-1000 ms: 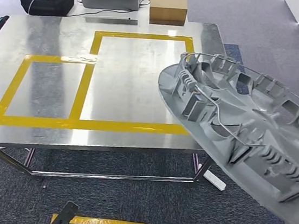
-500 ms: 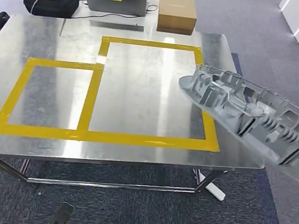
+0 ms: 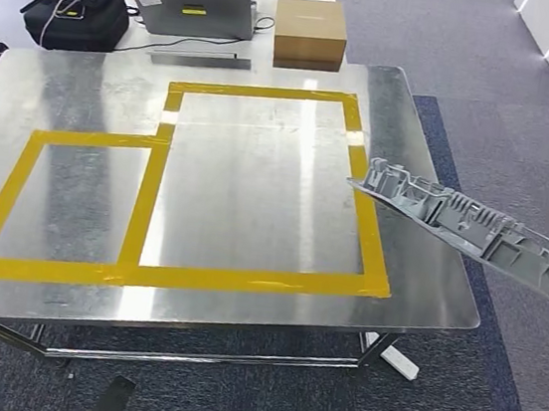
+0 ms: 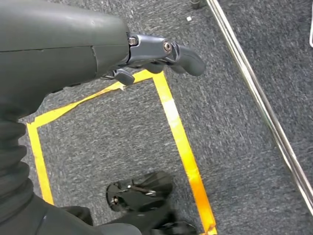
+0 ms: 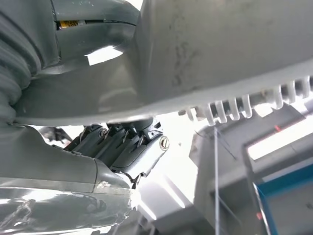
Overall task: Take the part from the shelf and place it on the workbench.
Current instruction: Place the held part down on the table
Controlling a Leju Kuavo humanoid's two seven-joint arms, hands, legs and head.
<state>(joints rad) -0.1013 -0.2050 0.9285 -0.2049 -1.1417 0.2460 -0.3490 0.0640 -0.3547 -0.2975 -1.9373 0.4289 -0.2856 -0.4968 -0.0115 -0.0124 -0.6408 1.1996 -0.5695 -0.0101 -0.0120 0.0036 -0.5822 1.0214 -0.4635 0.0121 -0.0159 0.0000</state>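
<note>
Change since half a second ago: the grey ribbed plastic part (image 3: 479, 234), then tilted with its ribbed face turned to the head camera, is now seen nearly edge-on as a thin sloping band, and the whole scene has shifted in frame, so the camera itself has moved. Position of part: in the air over the right side of the steel workbench (image 3: 428, 285), its near tip above the right strip of the large yellow tape rectangle (image 3: 364, 222), its far end running off the picture's right edge beyond the bench; contact with the bench top cannot be told. Right hand (image 5: 122, 147): dark fingers curled against the underside of the part, which spans the wrist view above them; it appears to grip the part, though the contact is partly hidden. Left hand (image 4: 162, 51): hanging over grey carpet and floor tape, fingers extended, nothing in it. Room: bare metal inside both taped rectangles; laptop (image 3: 186, 1), cardboard box (image 3: 310, 31) and black bag (image 3: 76, 13) stand behind the far edge.
</note>
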